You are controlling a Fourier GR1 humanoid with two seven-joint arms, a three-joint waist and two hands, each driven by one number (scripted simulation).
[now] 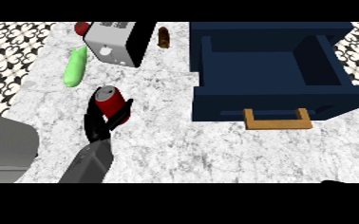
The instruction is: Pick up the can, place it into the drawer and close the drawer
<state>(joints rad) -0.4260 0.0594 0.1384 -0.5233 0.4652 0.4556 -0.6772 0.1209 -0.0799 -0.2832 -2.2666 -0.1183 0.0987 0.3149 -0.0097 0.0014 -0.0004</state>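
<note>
One robot hand is at work: the left robot hand (100, 118), black on a grey forearm rising from the lower left of the frame, has its fingers and thumb curled round a red can (110, 101) with a silver top. The can sits left of centre, tilted, over the pale marbled counter (175, 142); whether it is lifted or touching the surface cannot be told.

At the right of the frame a dark blue drawer (266, 107) stands open, its wooden handle (277, 119) facing the lower edge and its inside showing nothing in it. The can is well apart from the drawer, with bare counter between them.

At the lower right corner a small dark shape may be the right robot hand (340, 182); too little shows to tell its fingers.

Near the upper left stand a silver and black toaster (116, 42), a long green vegetable (74, 66) just left of it, a small red item (82, 27) behind it, and a brown object (163, 37) to its right.

By my reading, the grasp is made. Carrying the can across to the drawer, setting it inside, letting go and pushing the drawer shut all remain.
</note>
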